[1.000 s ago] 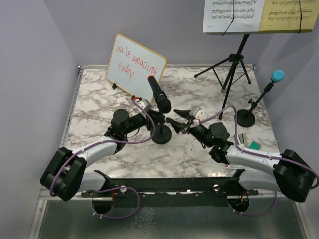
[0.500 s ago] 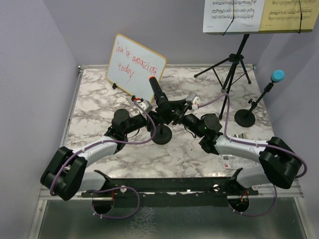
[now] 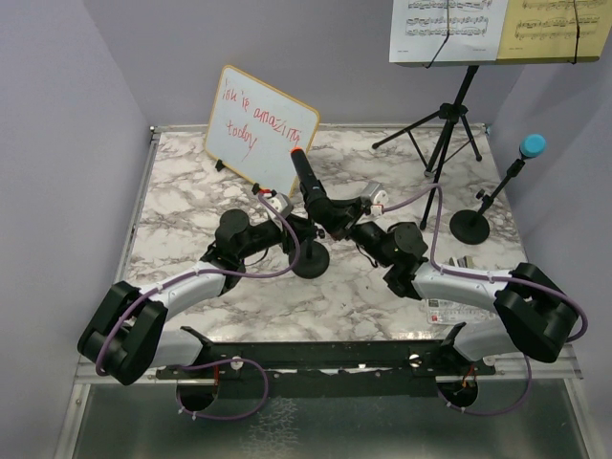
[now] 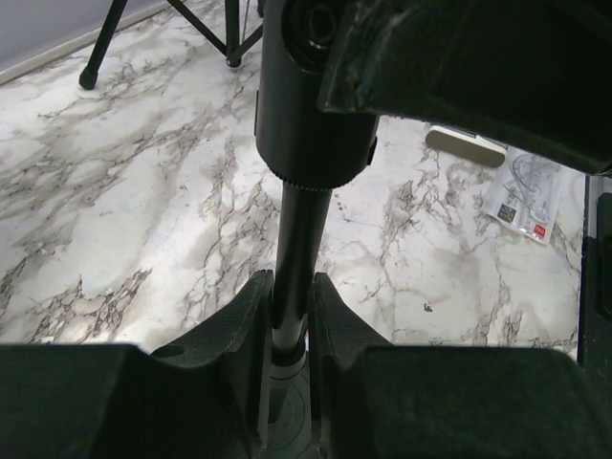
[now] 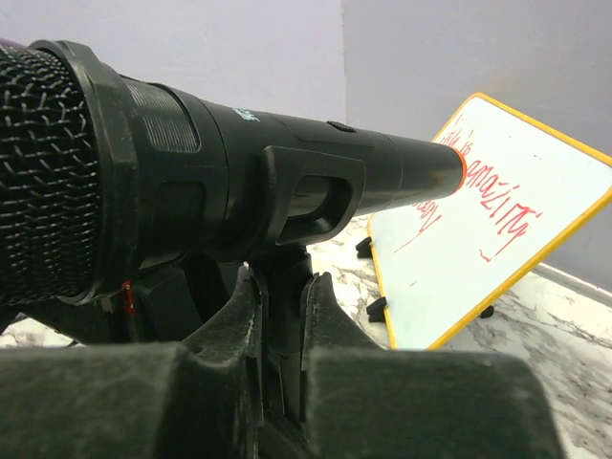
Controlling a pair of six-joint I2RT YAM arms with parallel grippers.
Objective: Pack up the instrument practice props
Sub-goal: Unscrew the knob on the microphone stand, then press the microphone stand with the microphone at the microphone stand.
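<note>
Top view: the black mic (image 3: 307,179) is near the ctr of the table (image 3: 182,191). It is tilted, w/ its red end up toward 11 o'clock and its mesh head low on the 5 o'clock side. It sits in the clip of a holder (image 3: 309,260), whose round base stands on the marble just at 6 o'clock from the mic.

The left gripper (image 4: 287,325) is on the 8 o'clock side of the holder. In its wrist view both fingers are clenched on the thin pole of the holder, high up and close below the clip. The pads touch the pole on both sides.

The right gripper (image 5: 277,325) is on the 4 o'clock side. Its fingers are closed under the mic body on a black piece, which seems to be the neck of the clip; the view is very close, so I am not fully sure. The mic itself lies across above the fingers, not between them.

Other props:
- The blue mic (image 3: 532,145) is at approx. 3 o'clock near the table edge, on the 2nd holder (image 3: 470,227), well apart from both arms.
- The stand (image 3: 449,115) is at 1 o'clock, w/ a white sheet (image 3: 448,29) and a yellow sheet (image 3: 559,29) side by side on its desk.
- The board (image 3: 260,124) w/ red writing leans at 11 o'clock, behind the black mic.
</note>
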